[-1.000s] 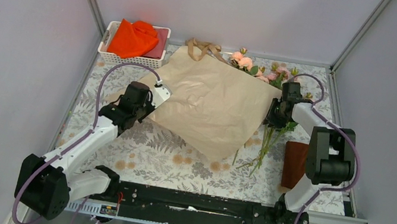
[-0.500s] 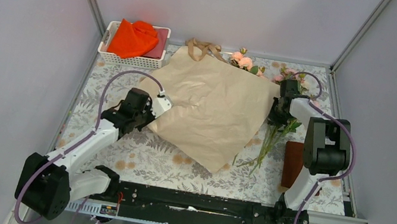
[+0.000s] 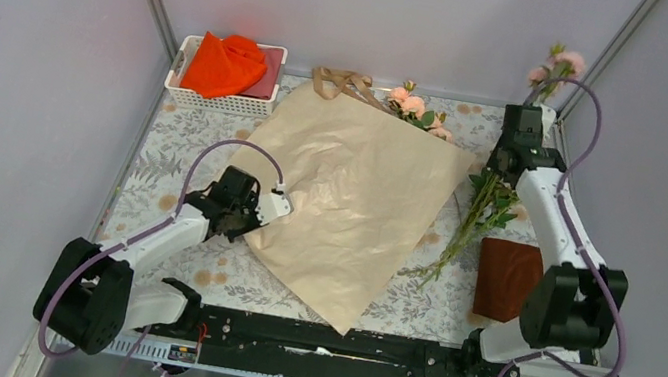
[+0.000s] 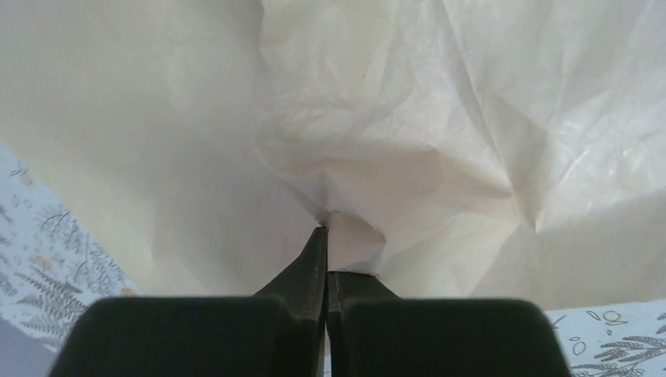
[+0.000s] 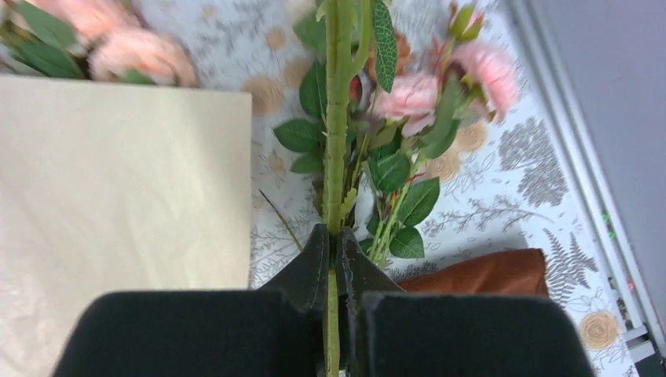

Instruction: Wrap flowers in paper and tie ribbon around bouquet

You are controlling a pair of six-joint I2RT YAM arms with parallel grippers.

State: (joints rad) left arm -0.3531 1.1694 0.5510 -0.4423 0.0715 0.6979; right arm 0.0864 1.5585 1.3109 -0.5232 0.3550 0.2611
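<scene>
Pinching a paper (image 3: 365, 188) edge is the left gripper (image 4: 325, 234).

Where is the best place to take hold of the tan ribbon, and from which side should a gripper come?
Probably one of the loops of the ribbon, taken from above. It lies bunched at the far corner of the paper, close to the back wall, so a side approach has little room.
</scene>
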